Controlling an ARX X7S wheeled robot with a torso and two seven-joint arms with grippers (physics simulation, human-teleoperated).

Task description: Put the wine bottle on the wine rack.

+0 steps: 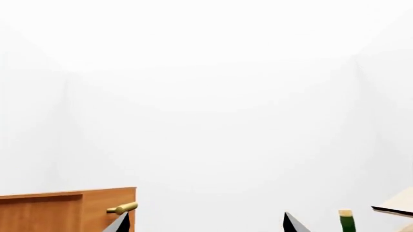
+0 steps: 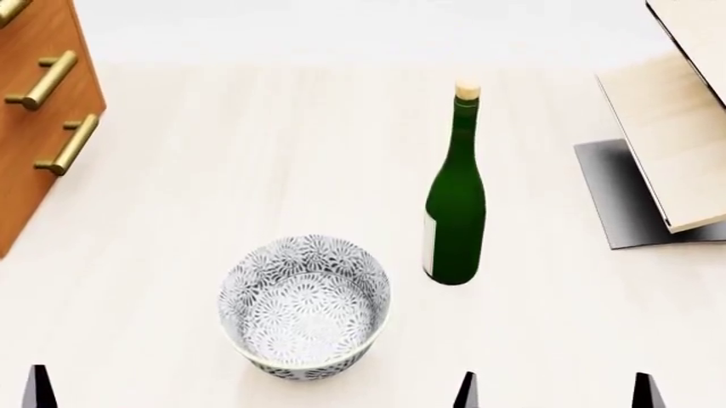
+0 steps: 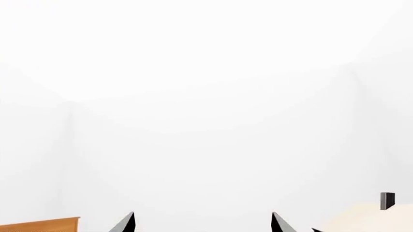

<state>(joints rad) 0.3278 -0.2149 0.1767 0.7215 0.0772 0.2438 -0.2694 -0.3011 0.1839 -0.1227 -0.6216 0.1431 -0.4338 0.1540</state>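
Note:
The wine bottle [image 2: 455, 204] stands upright on the pale table, dark green with a tan cork and a white label near its base. Its cork and neck also show in the left wrist view [image 1: 347, 218]. The wine rack [image 2: 664, 140], slanted light-wood boards on a grey metal base, stands at the far right, with its black block in the right wrist view [image 3: 387, 200]. My right gripper [image 2: 553, 393] is open and empty at the near edge, in front of and right of the bottle; it also shows in the right wrist view [image 3: 202, 222]. My left gripper [image 1: 206, 222] is open and empty; one fingertip [image 2: 40, 387] shows at the near left.
A patterned grey-and-white bowl [image 2: 304, 306] sits near me, left of the bottle. An orange-brown drawer cabinet [image 2: 34, 110] with brass handles stands at the far left; it also shows in the left wrist view [image 1: 65, 212].

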